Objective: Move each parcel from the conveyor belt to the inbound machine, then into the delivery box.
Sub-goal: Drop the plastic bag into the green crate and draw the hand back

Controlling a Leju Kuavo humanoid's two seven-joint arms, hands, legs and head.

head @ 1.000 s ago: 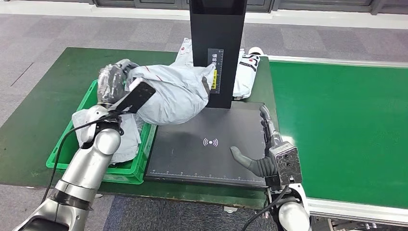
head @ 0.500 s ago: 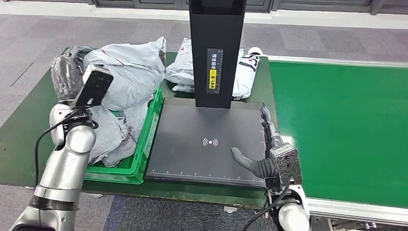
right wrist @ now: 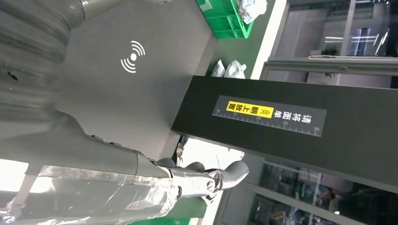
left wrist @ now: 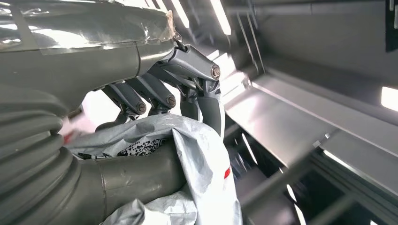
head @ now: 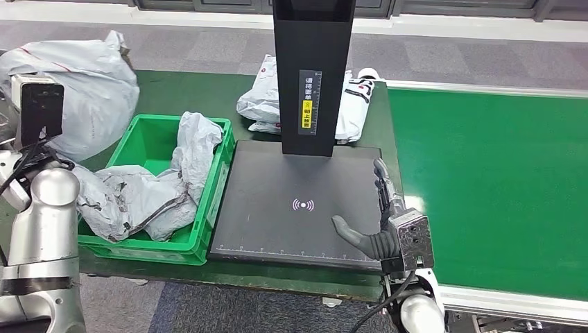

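My left hand (left wrist: 155, 93) grips a crumpled grey parcel (left wrist: 202, 159) between thumb and fingers. In the head view that parcel (head: 76, 90) hangs at the far left, up beyond the left side of the green delivery box (head: 211, 201), with my wrist camera in front of it. Inside the box lie other grey parcels (head: 139, 198). The inbound machine's black plate (head: 277, 229) is bare under its black column (head: 313, 69). At the plate's right edge my right hand (head: 378, 215) is open, fingers straight and thumb spread; the right wrist view shows this hand (right wrist: 187, 180) beside the plate (right wrist: 141, 79).
Two white parcels (head: 260, 104) (head: 357, 104) lie behind the column on the dark green table (head: 139, 90). The bright green conveyor belt (head: 485, 187) runs along the right and carries nothing. Grey carpet surrounds the table.
My left arm has swung left with the grey parcel, from over the plate's left side, across the box, to beyond the box's left edge. The right hand has stayed still.
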